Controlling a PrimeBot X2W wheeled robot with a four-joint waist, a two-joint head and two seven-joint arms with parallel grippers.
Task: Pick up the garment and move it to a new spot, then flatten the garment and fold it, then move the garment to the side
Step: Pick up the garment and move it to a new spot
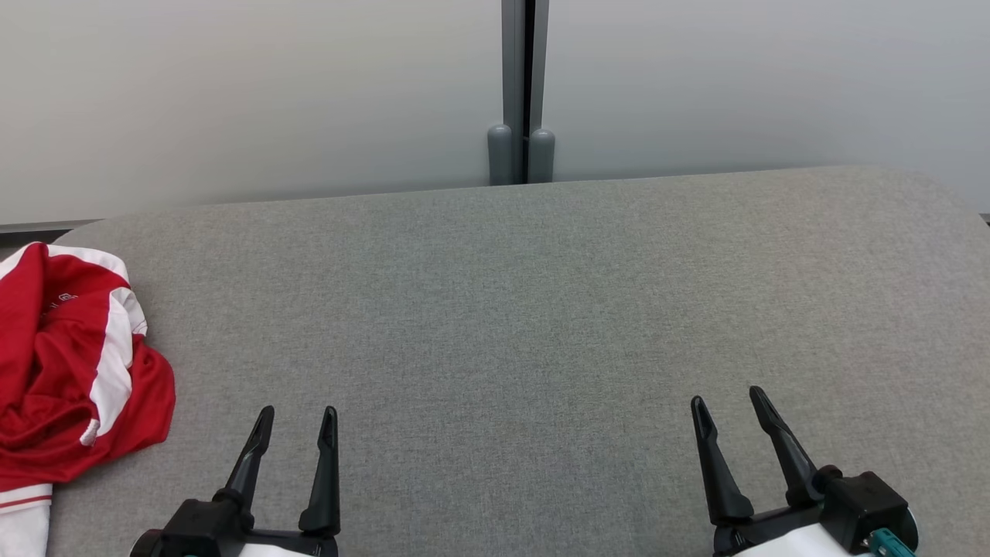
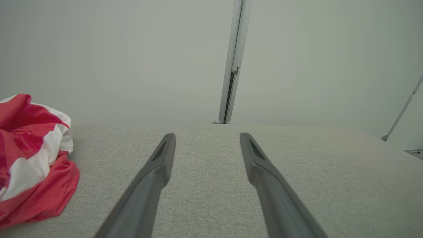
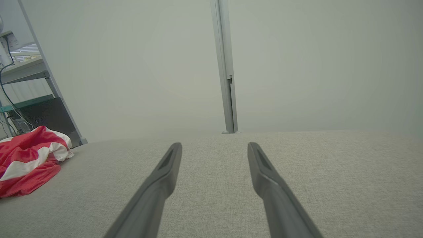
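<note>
Because it is crumpled into a heap, little of the shape of the one red and white jersey [image 1: 69,363] can be made out. It is found at the left edge of the grey fabric-covered tabletop [image 1: 526,309], and it is touched by nothing but that surface.

Two grippers are counted, with four dark fingers in all. The left gripper [image 1: 298,414] is seen just to the right of the jersey, its fingers spread wide apart and nothing held between them. The right gripper [image 1: 727,396] is placed well apart from it, near the right side, its fingers likewise parted wide around bare cloth.

Beyond the far edge, two pale partition panels [image 1: 232,100] are joined at one grey post [image 1: 524,93] with two rounded feet.
</note>
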